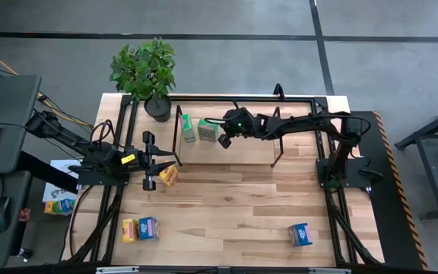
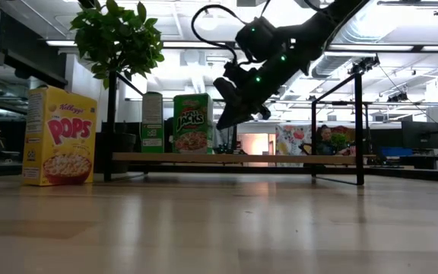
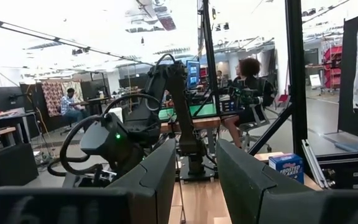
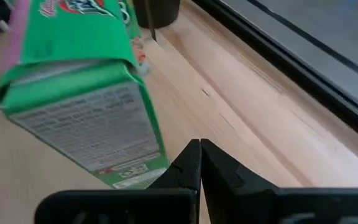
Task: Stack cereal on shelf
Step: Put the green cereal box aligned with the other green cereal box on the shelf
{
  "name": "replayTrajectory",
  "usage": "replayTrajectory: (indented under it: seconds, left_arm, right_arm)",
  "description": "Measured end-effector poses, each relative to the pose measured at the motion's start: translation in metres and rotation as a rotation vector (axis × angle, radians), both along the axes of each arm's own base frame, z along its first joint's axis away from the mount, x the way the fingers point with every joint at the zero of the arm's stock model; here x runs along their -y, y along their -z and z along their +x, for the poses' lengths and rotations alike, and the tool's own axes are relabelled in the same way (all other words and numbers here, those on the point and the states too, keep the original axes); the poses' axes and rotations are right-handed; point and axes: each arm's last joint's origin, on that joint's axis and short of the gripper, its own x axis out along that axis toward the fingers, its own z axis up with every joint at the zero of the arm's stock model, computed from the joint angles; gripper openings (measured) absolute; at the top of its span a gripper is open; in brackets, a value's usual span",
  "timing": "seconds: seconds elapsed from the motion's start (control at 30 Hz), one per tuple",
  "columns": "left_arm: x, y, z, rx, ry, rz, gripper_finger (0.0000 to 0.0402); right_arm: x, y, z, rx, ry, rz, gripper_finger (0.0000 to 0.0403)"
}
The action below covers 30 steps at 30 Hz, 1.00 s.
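The left gripper hovered near the table's left edge, its jaws narrowly parted. The wrist view showed nothing between them. A yellow box lay just beside its fingertips, probably the next one to be picked, though I could not tell whether they touched it. In the low view this box stood upright with its printed front facing the camera.

Near the front left corner, a second yellow box and a blue box lay side by side, touching or nearly so. They appeared to be waiting their turn.

The shelf stood along the table's far edge, with a plant at the far left corner beside it. Two green boxes stood upright at the left end of its wooden floor. One was set nearest the end rods and the other just beside it, close together, likely to leave room for the four boxes not yet shelved. From the low view the first showed a narrow side and the second its broad front.

The right gripper hung over the shelf just beside the second green box, with its jaws fully closed on nothing. From its wrist view the box stood free of the fingers. Its top flap was creased and small print covered one side.

A second blue box lay near the front right corner, well apart from the rest.
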Motion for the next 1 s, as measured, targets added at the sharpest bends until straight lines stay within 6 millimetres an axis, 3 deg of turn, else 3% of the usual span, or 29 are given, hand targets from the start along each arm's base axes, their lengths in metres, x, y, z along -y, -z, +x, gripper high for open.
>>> replayTrajectory:
  seconds: [1.0]
  left_arm:
    - [0.0, -0.002, 0.0, 0.019, -0.001, -0.005, 0.0106]
  right_arm:
    - [-0.043, -0.009, 0.016, 0.155, -0.088, 0.086, 0.0]
